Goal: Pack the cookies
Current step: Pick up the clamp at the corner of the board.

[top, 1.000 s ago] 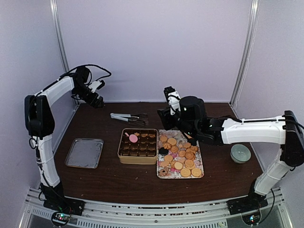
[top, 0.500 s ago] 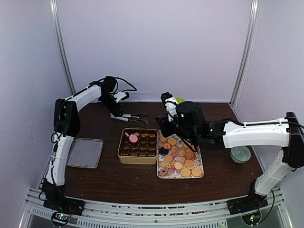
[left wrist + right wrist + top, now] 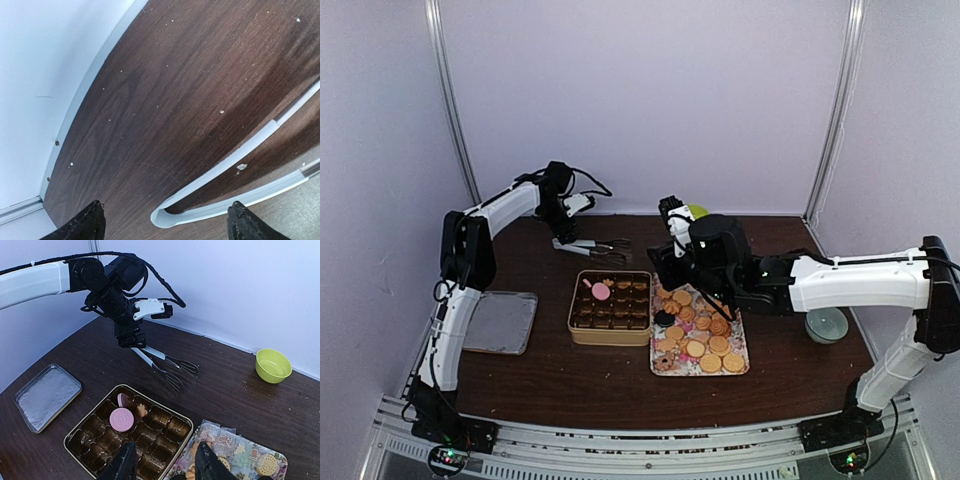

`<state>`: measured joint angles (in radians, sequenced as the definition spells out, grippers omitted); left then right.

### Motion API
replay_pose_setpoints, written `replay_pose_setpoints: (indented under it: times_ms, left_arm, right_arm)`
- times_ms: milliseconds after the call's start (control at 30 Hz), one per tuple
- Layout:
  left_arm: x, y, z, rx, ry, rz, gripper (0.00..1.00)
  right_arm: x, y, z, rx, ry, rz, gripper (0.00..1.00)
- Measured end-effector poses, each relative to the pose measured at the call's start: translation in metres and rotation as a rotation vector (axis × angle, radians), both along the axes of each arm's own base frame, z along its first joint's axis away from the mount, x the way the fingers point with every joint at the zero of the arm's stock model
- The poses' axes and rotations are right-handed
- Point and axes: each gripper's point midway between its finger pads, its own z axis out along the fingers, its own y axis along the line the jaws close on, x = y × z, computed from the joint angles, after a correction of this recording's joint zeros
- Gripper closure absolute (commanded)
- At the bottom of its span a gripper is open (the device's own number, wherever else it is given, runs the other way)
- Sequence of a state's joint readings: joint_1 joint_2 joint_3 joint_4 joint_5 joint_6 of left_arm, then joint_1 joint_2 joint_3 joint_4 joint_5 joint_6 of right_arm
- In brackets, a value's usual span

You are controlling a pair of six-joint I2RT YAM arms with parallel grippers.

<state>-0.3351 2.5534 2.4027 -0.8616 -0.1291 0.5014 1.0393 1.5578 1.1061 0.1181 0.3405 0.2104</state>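
Just behind the tin, left gripper spread wide over the tongs, right gripper half open and empty just right of the tin, above cookies on a tray, two pink cookies inside the tin.

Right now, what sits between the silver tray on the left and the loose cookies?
The gold tin with a brown divided insert, with two pink cookies already inside. It shows best in the top external view.
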Motion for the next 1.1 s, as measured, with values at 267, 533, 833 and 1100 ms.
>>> replay_pose_setpoints:
  times_ms: [267, 533, 833, 1100]
  left_arm:
    - [0.0, 0.0, -0.007, 0.153, -0.028, -0.035, 0.15]
    - [-0.002, -0.014, -0.007, 0.235, -0.05, -0.115, 0.14]
    - [-0.033, -0.016, -0.022, 0.226, 0.039, -0.205, 0.23]
    - [-0.068, -0.026, -0.043, 0.2, 0.181, -0.296, 0.26]
  right_arm:
    - [-0.004, 0.0, 0.006, 0.014, 0.002, 0.01, 0.61]
    - [-0.011, -0.005, 0.026, 0.065, -0.014, 0.015, 0.61]
    - [-0.013, -0.009, 0.023, 0.063, -0.009, 0.014, 0.61]
    - [-0.017, -0.016, 0.019, 0.059, -0.004, 0.013, 0.61]
